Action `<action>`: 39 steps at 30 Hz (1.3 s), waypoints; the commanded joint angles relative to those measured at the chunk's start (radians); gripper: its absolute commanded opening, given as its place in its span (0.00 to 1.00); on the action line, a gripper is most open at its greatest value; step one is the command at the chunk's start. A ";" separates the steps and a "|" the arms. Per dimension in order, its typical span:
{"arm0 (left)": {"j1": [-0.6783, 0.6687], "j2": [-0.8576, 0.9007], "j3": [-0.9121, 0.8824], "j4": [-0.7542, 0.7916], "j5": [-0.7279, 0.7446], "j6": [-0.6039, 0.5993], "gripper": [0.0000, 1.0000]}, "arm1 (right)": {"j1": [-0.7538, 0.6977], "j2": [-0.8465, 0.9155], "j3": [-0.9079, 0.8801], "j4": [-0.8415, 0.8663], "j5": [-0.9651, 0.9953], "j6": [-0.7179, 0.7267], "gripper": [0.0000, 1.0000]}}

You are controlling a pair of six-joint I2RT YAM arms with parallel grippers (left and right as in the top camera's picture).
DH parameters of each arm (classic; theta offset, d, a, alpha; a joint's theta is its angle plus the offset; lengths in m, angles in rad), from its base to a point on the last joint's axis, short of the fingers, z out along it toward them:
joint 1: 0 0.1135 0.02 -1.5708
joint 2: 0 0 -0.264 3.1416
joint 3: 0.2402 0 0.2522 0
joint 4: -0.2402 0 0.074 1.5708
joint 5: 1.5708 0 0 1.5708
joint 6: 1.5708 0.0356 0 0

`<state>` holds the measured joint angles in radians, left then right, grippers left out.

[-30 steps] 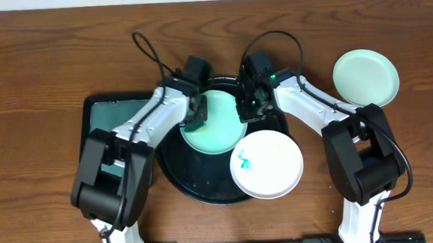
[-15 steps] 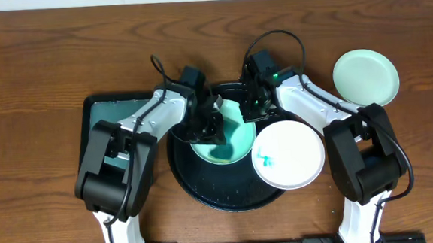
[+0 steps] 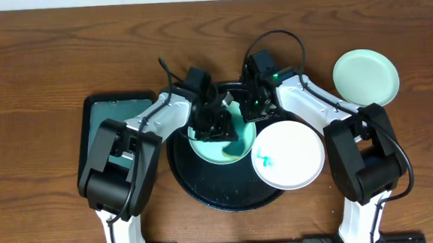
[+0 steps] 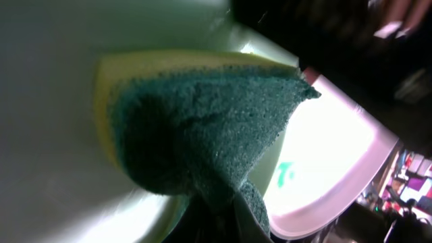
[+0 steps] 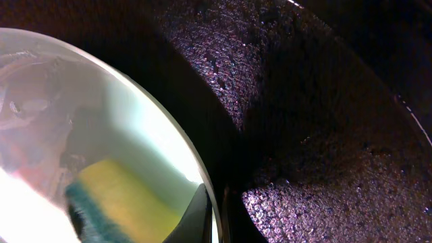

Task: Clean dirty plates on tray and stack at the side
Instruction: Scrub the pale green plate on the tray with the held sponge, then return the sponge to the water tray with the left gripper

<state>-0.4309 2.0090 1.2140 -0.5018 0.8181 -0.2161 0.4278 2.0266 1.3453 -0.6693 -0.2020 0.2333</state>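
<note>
Mint-green plate (image 3: 231, 145) is the one under work. It sits inside the tray (image 3: 206, 191), upper-centre.

Overhead: L gripper (image 3: 215, 123) is down on the plate's face w/ sponge. R gripper (image 3: 250, 108) is at the plate's right rim. White plate (image 3: 297, 150) w/ teal smear (image 3: 265, 161) lies over the tray's right rim, just beside the plate being wiped. Second mint-green plate (image 3: 365, 77) is on the table (image 3: 47, 56) far right, well apart, no smear visible. Rectangular tray (image 3: 94, 118) is to the left, partly hidden by the L arm.

L wrist: sponge (image 4: 196, 128) fills the view, green scour side out, yellow backing behind, pressed to the pale plate surface. Fingers mostly hidden, but the jaws read as closed on the sponge. No smear in the plate area shown, though most of it is covered or overexposed.

R wrist: fingers (image 5: 197, 217) are narrow, w/ the plate rim pinched between them. Pebbled tray floor to the right. Can't tell if the plate is flat or tipped.

Step (judgement): scrubbing, R bracing, L wiping. Approx mid-task: one plate looks done at the side, white one not yet cleaned. Next calls for a check that the centre is clean, then lifting the sponge clear. R then carries the plate onto the second mint-green plate w/o knocking the white plate. Firm pinch needed, rim is thin & prob slick
</note>
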 commanded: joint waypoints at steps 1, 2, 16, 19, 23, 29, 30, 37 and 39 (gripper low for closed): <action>-0.006 0.022 -0.006 0.069 0.039 -0.060 0.07 | 0.006 0.009 -0.018 -0.012 0.018 0.025 0.01; -0.004 0.022 -0.006 0.093 0.037 -0.070 0.07 | 0.006 0.009 -0.018 -0.013 0.018 0.025 0.01; 0.149 0.022 -0.002 0.098 -0.423 -0.293 0.07 | 0.006 0.009 -0.018 -0.031 0.019 0.036 0.01; 0.194 0.019 0.012 0.034 -0.470 -0.294 0.07 | 0.006 0.009 -0.018 -0.031 0.019 0.036 0.01; 0.219 -0.023 0.017 -0.035 -0.512 -0.259 0.07 | 0.006 0.009 -0.018 -0.029 0.019 0.036 0.01; 0.201 -0.157 0.017 -0.119 -0.620 -0.229 0.07 | 0.006 0.009 -0.018 -0.026 0.019 0.043 0.01; 0.196 -0.175 0.017 -0.130 -0.636 -0.229 0.07 | 0.006 0.009 -0.018 -0.026 0.019 0.043 0.01; 0.152 -0.295 0.017 -0.202 -0.674 -0.225 0.07 | 0.006 0.009 -0.018 -0.025 0.019 0.043 0.01; 0.145 -0.321 0.017 -0.210 -0.674 -0.222 0.07 | 0.006 0.009 -0.018 -0.024 0.019 0.043 0.01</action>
<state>-0.2714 1.7245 1.2343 -0.7033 0.1936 -0.4538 0.4286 2.0258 1.3453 -0.6842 -0.2089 0.2630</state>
